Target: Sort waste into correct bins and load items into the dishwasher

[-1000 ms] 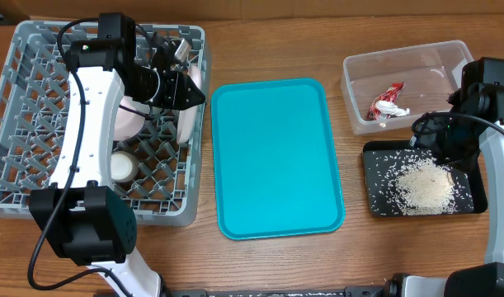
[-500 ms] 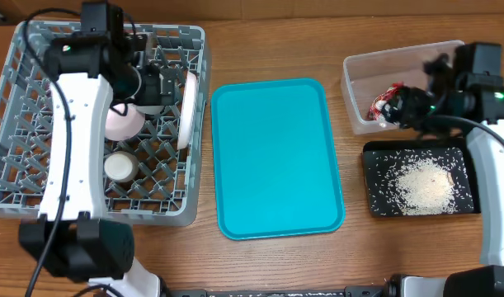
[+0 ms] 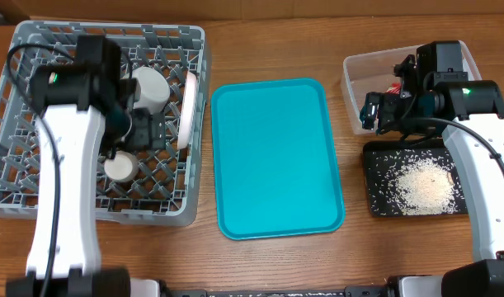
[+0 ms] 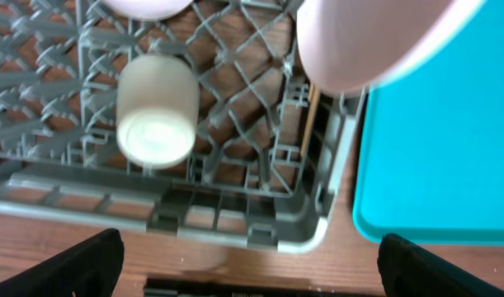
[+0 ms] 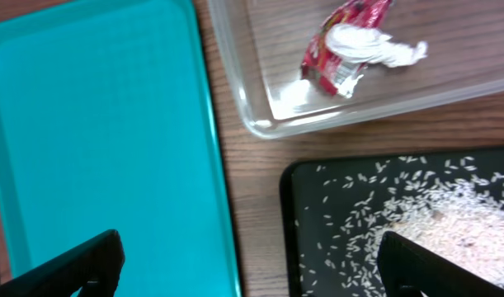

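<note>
The grey dish rack (image 3: pixel 37 99) holds a pale grey bowl (image 3: pixel 150 87), a white plate (image 3: pixel 186 106) on edge at its right wall, and a small white cup (image 3: pixel 120 167). My left gripper (image 3: pixel 144 132) hangs open over the rack with nothing in it. From the left wrist I see the cup (image 4: pixel 157 107), the plate (image 4: pixel 367 41), a pink bowl's edge (image 4: pixel 144 7) and a chopstick (image 4: pixel 309 120). The clear tub (image 3: pixel 363 66) contains the red-and-white wrapper (image 5: pixel 350 45). Rice (image 3: pixel 425 186) lies in the black tray (image 3: pixel 375 177). My right gripper (image 3: pixel 375 111) is open and empty.
A teal serving tray (image 3: pixel 276 157) with nothing on it lies between the rack and the bins. The rack's near corner (image 4: pixel 317 235) and the table's front edge show in the left wrist view. The tub's rim (image 5: pixel 260 124) and the black tray's corner (image 5: pixel 301 239) lie close together.
My left gripper opened and drew back toward the rack's near side, uncovering the grey bowl. My right arm swung from over the black tray to the tub's front left, opening wider.
</note>
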Robot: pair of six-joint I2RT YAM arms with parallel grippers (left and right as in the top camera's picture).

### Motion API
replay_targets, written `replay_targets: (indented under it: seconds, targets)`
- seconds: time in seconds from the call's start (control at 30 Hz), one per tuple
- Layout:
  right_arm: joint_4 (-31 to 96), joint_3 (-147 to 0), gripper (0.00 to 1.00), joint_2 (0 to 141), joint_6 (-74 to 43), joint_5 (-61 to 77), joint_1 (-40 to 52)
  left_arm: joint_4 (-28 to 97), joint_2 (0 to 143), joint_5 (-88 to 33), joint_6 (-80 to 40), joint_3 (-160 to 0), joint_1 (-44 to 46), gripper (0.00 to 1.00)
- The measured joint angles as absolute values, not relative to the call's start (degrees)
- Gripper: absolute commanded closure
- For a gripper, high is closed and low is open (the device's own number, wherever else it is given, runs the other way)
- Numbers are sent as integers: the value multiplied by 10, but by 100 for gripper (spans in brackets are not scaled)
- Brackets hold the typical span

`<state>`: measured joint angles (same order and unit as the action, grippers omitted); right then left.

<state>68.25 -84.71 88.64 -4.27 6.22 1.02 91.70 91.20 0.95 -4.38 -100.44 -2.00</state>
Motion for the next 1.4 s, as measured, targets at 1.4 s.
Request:
replay_targets:
  seconds: [1.4]
  targets:
    - [482, -548, 0, 493, -43, 27, 0, 677, 439, 11, -35, -665, -20, 0]
